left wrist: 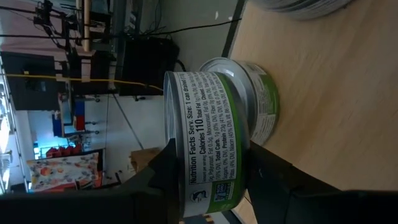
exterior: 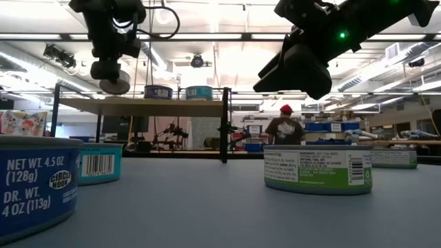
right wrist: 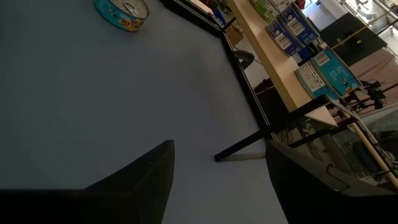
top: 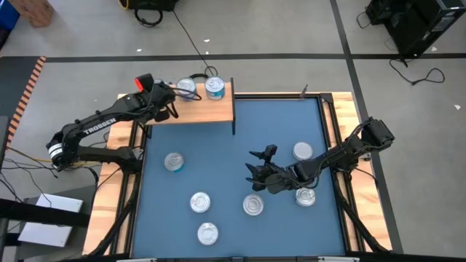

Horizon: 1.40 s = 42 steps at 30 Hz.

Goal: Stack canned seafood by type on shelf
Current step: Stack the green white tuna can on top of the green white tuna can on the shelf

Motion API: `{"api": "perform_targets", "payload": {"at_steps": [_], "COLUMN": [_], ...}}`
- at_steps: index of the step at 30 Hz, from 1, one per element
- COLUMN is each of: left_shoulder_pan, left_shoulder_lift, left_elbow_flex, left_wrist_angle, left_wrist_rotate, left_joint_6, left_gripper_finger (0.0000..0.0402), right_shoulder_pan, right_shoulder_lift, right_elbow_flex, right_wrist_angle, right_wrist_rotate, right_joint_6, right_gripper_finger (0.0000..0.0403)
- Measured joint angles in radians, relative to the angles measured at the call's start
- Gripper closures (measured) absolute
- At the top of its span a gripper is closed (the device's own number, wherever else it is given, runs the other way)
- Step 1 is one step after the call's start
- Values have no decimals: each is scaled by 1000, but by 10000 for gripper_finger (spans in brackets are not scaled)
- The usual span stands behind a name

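My left gripper (top: 169, 100) reaches over the left end of the light wooden shelf (top: 207, 111), shut on a green-labelled tin (left wrist: 208, 137). That tin hangs just over a second green-labelled tin (left wrist: 260, 99) standing on the shelf board (left wrist: 329, 106); I cannot tell if they touch. Two tins (top: 187, 87) (top: 214, 88) show on the shelf from above. My right gripper (top: 258, 173) hovers open over the middle of the blue table, with nothing between its fingers (right wrist: 130, 180). A tin (top: 253, 204) lies just in front of it.
Several more tins stand on the blue tabletop (top: 218, 160): at the left (top: 173, 161), front (top: 200, 202) (top: 207, 233) and right (top: 303, 151) (top: 306, 196). The shelf's black leg (exterior: 224, 124) stands mid-table. A person (exterior: 284, 127) is far behind.
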Motion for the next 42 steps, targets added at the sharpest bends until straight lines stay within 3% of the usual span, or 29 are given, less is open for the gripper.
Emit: {"api": "perform_targets", "payload": {"at_steps": [12, 19, 25, 42], "left_shoulder_pan": [52, 52, 53, 72], "left_shoulder_lift": [48, 56, 56, 56], "left_elbow_flex": [-6, -6, -6, -6], "left_wrist_angle": [62, 79, 113, 125], "left_wrist_rotate": [61, 49, 39, 39], "left_joint_6": [50, 52, 68, 81], "left_gripper_finger": [258, 204, 182, 176], "right_shoulder_pan": [0, 0, 0, 0], "right_shoulder_lift": [0, 0, 0, 0], "right_elbow_flex": [0, 0, 0, 0], "right_wrist_angle": [0, 0, 0, 0], "right_wrist_rotate": [0, 0, 0, 0], "right_joint_6": [-1, -4, -5, -12], "right_gripper_finger": [145, 145, 146, 145]}}
